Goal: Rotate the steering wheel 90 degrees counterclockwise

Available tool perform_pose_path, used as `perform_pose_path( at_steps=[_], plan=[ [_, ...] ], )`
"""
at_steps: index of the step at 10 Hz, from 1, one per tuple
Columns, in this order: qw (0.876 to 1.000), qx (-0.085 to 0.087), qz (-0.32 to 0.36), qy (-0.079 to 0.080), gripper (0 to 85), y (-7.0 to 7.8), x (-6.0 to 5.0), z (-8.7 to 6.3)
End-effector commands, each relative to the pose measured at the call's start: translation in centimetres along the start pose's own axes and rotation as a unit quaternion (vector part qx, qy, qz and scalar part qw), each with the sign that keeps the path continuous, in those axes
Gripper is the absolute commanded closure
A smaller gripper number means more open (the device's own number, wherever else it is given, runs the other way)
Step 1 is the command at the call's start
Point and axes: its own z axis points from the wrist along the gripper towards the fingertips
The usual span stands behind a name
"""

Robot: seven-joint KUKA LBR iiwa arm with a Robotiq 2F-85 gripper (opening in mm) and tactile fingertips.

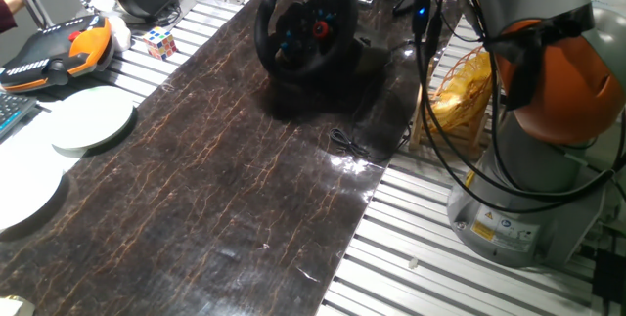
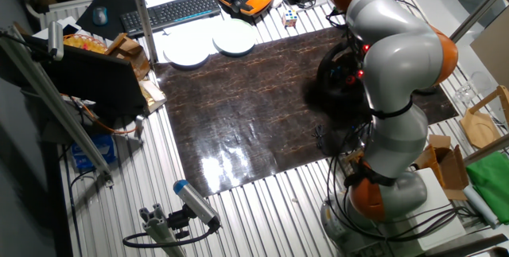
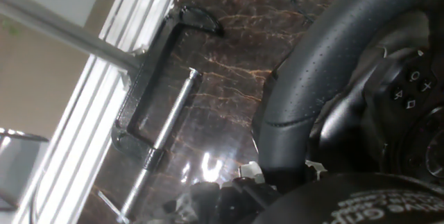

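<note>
Nearest the lens in one fixed view, the dark marbled mat [image 1: 245, 189] is seen spread over the slatted table [image 1: 450, 277]. At the mat's far end the steering wheel [image 1: 305, 21] is stood on its black base, its rim tilted toward the camera, with a red button lit on the hub. Left of the mat two white discs [image 1: 93, 120] are laid, and beyond them an orange-and-black pendant [image 1: 59, 50] and a colour cube [image 1: 161, 42]. The arm's grey and orange base [image 1: 548, 111] is set to the right of the mat.

From the other fixed view, the arm [image 2: 398, 58] is bent over the mat's right edge, and the steering wheel [image 2: 338, 74] is largely hidden behind it.

Through the hand view, the wheel rim [image 3: 326, 64] is shown very close, with hub buttons to its right. A black clamp [image 3: 156, 99] is fixed at the mat's edge, left of the rim. The jaws are slightly apart.
</note>
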Motion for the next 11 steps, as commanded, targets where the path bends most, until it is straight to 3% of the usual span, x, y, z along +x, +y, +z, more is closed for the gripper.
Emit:
perform_pose_path(
  at_steps=[1, 9, 11],
  plan=[
    [1.000, 0.002, -0.007, 0.005, 72.7, 0.0, 0.2, 0.1],
    [0.998, 0.011, -0.064, 0.017, 78.7, -1.3, 1.9, 0.5],
    [0.995, 0.014, -0.090, 0.032, 80.7, -1.5, 2.2, 0.7]
  ],
)
